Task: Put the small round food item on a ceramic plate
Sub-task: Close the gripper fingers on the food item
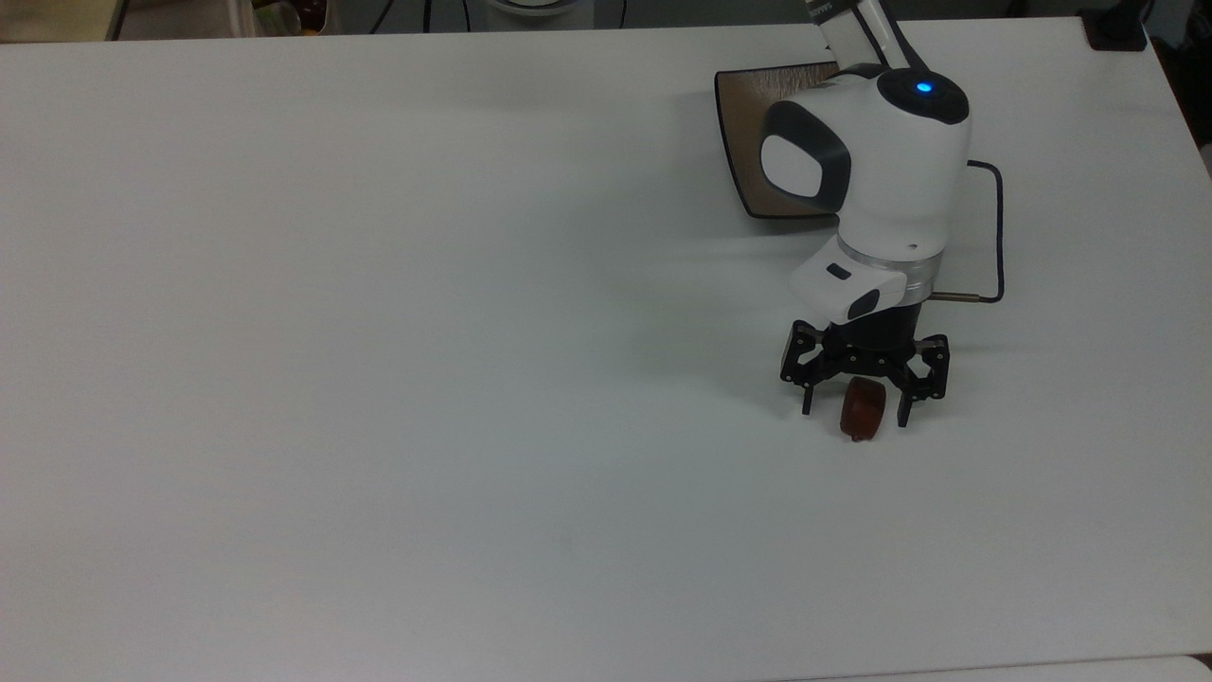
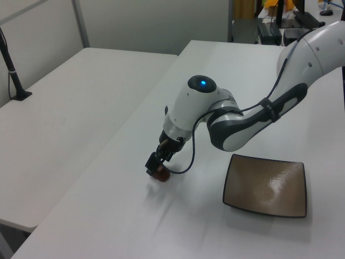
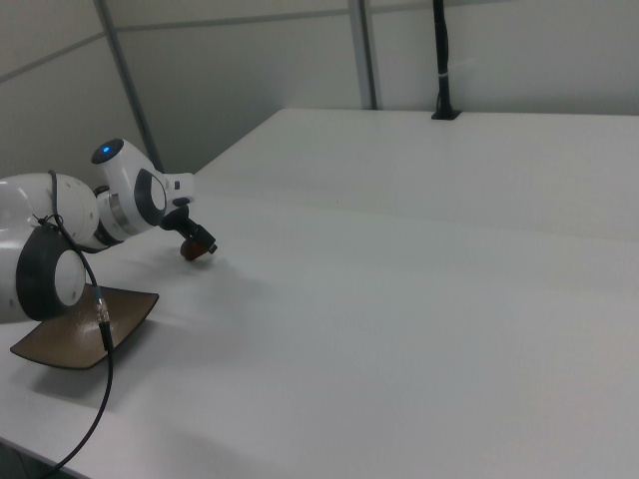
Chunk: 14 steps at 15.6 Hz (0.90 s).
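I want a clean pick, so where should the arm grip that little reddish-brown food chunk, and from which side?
Grip the reddish-brown food chunk across its rounded middle, coming straight down from above. It lies on the bare white table, stubby, its tiny nub toward the top view's bottom. The open end effector already straddles it.

In the top view the small round food item [image 1: 863, 412] is lying on the counter [image 1: 379, 332] right of centre, sitting between the spread fingers of the tool [image 1: 854, 417]. The ceramic plate [image 1: 748, 142] is resting well apart at the upper right, partly under the arm.
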Each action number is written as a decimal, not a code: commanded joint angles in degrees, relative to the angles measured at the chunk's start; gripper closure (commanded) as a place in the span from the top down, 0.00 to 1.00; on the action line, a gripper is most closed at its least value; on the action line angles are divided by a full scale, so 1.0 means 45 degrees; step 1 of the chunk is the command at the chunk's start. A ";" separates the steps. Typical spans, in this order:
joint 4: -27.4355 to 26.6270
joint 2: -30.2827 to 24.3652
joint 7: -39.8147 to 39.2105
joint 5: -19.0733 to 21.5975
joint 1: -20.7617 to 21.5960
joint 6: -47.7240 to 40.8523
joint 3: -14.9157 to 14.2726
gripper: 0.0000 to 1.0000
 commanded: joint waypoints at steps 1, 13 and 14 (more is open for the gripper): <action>0.0169 0.0139 0.0391 -0.0282 0.0066 0.0199 0.0099 0.95; 0.0032 0.0120 0.0332 -0.0282 0.0066 0.0199 0.0099 0.38; 0.0013 0.0120 0.0313 -0.0282 0.0066 0.0199 0.0099 0.38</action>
